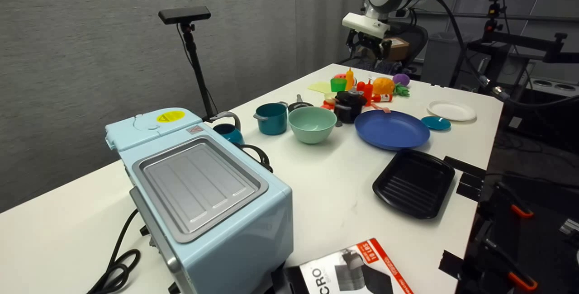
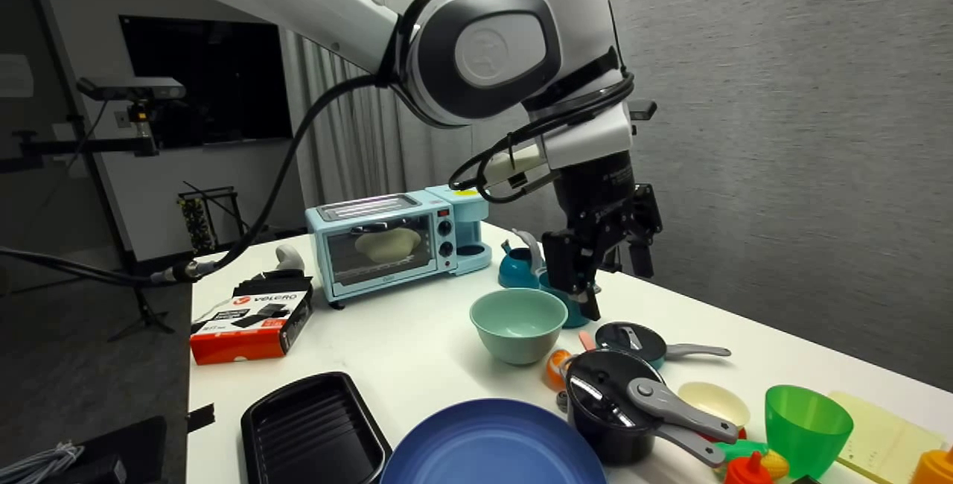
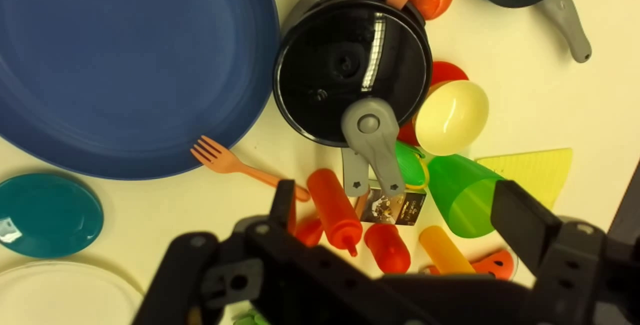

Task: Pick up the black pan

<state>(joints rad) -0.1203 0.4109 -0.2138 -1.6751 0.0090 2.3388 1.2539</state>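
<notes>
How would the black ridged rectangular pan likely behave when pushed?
The black ridged rectangular pan is likely stiff, judging by its raised sides and ridged floor. Being broad and low, it would probably slide rather than tip.

The pan (image 1: 414, 184) is black with parallel ridges, the toaster oven (image 1: 244, 239) light blue.

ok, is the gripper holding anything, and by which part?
Nothing. In the wrist view the gripper is open, nothing clamped between its fingers; the ridged black pan lies away from it.
</notes>
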